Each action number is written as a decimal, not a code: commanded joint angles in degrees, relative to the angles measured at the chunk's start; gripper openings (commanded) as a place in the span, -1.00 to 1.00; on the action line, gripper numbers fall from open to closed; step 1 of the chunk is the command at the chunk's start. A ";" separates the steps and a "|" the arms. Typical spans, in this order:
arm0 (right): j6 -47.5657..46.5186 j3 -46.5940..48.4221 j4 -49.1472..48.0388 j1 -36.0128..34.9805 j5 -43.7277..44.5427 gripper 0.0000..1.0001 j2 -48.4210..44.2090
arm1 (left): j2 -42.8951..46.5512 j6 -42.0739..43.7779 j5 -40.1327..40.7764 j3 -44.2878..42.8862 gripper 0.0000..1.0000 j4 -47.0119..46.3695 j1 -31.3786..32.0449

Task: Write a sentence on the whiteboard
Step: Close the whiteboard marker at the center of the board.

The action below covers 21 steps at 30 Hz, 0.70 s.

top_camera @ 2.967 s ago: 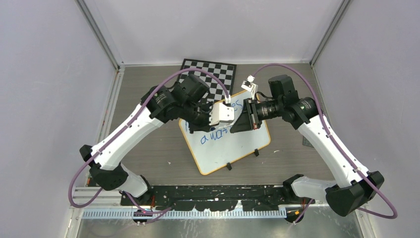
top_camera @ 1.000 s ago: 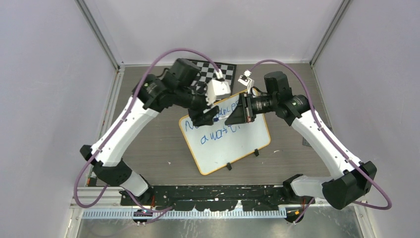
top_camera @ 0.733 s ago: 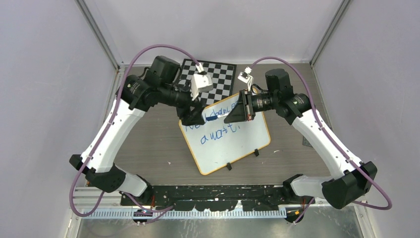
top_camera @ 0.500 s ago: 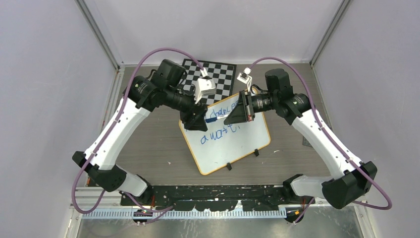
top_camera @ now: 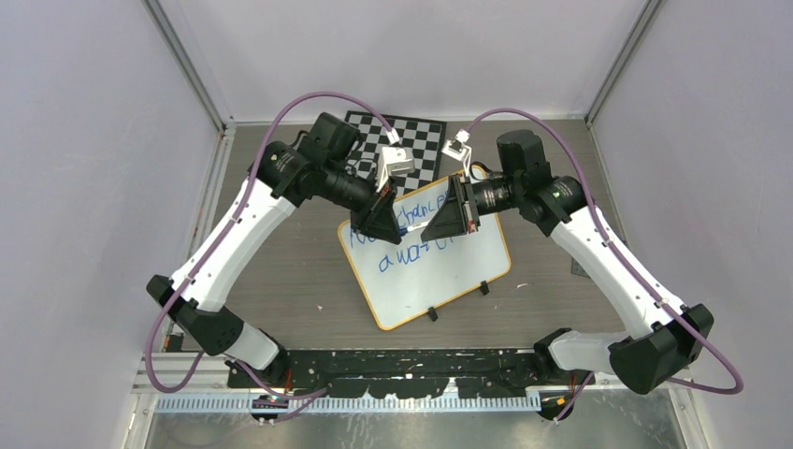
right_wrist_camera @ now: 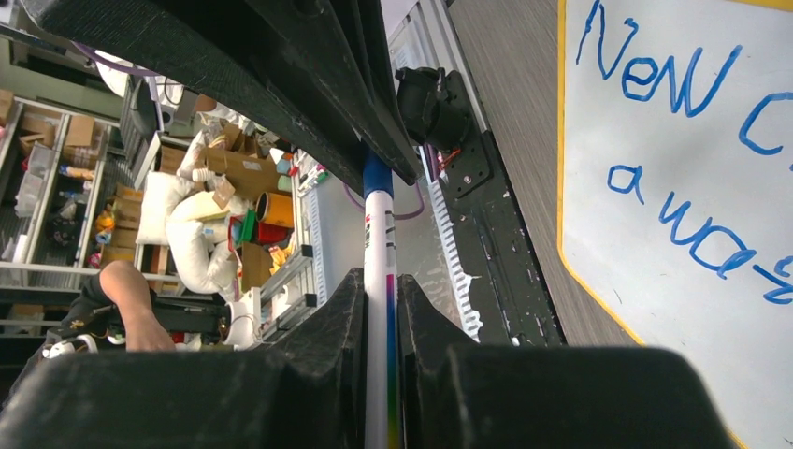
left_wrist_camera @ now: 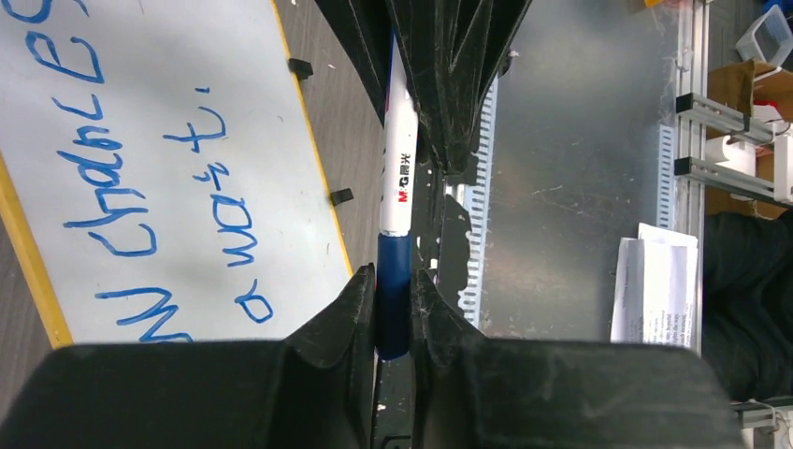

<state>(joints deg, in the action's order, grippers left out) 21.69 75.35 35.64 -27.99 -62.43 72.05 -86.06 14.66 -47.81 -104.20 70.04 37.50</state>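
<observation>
The whiteboard (top_camera: 439,267) lies tilted on the table, with an orange rim, two black clips and blue handwriting. It also shows in the left wrist view (left_wrist_camera: 159,159) and the right wrist view (right_wrist_camera: 692,140). Both grippers hover over its far part, tip to tip. My right gripper (top_camera: 447,217) (right_wrist_camera: 379,279) is shut on the white barrel of a marker (right_wrist_camera: 379,243). My left gripper (top_camera: 379,220) (left_wrist_camera: 394,276) is shut on the marker's blue cap (left_wrist_camera: 394,299), which sits on the end of the barrel (left_wrist_camera: 400,159).
A black-and-white chessboard (top_camera: 416,140) lies behind the whiteboard, partly under the left arm. A black rail (top_camera: 402,365) runs along the near table edge. Grey walls close in the left, right and far sides.
My left gripper pulled away to the left toward the chessboard, then came back right and now meets the right gripper over the board. The right gripper barely moved.
</observation>
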 commanded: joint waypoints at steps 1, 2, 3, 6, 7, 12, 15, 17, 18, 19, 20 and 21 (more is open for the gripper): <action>-0.88 2.31 -0.20 -0.46 -1.00 -0.99 -0.78 | -0.02 -1.47 -3.40 -0.52 -0.88 -2.97 0.79; -0.89 2.25 -0.21 -0.62 -1.00 -1.00 -0.72 | -0.13 -1.80 -3.42 -0.49 -0.95 -3.17 1.02; -0.89 2.18 -0.24 -0.83 -1.00 -0.99 -0.62 | -0.21 -2.29 -3.39 -0.40 -1.00 -3.56 1.19; -0.82 1.90 -0.22 -1.25 -0.89 -0.99 -0.44 | -0.70 -3.46 -3.25 -0.37 -1.00 -4.91 1.55; -0.78 1.84 -0.22 -1.46 -0.81 -0.99 -0.40 | -0.87 -3.83 -3.33 -0.56 -1.00 -5.30 1.67; -0.37 1.29 -0.62 -2.57 -0.58 -0.99 0.01 | -2.44 -3.60 -2.53 -2.68 -1.00 -5.75 3.44; -0.03 0.78 -0.92 -3.78 -0.45 -0.99 0.38 | -2.68 -3.38 -2.49 -3.48 -1.00 -5.84 4.11; -0.03 0.45 -1.00 -4.50 -0.64 -0.99 0.66 | -2.63 -3.36 -2.50 -3.68 -1.00 -6.17 4.25; 0.01 0.35 -1.01 -4.81 -0.78 -0.99 0.84 | -2.74 -3.36 -2.47 -3.79 -1.00 -6.27 4.28; -0.03 0.23 -1.05 -5.20 -0.79 -1.00 1.01 | -2.72 -3.39 -2.39 -3.93 -1.00 -6.35 4.33; 0.00 0.16 -1.14 -5.58 -0.84 -1.00 1.19 | -2.91 -3.33 -2.44 -4.10 -1.00 -6.39 4.34; -0.04 0.16 -1.10 -5.90 -0.90 -0.99 1.36 | -2.96 -3.35 -2.69 -4.28 -1.00 -6.36 4.34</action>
<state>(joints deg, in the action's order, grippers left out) 21.28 75.31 38.70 -29.93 -62.54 72.05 -87.57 12.47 -47.51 -105.10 73.63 40.10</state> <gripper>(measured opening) 0.181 0.111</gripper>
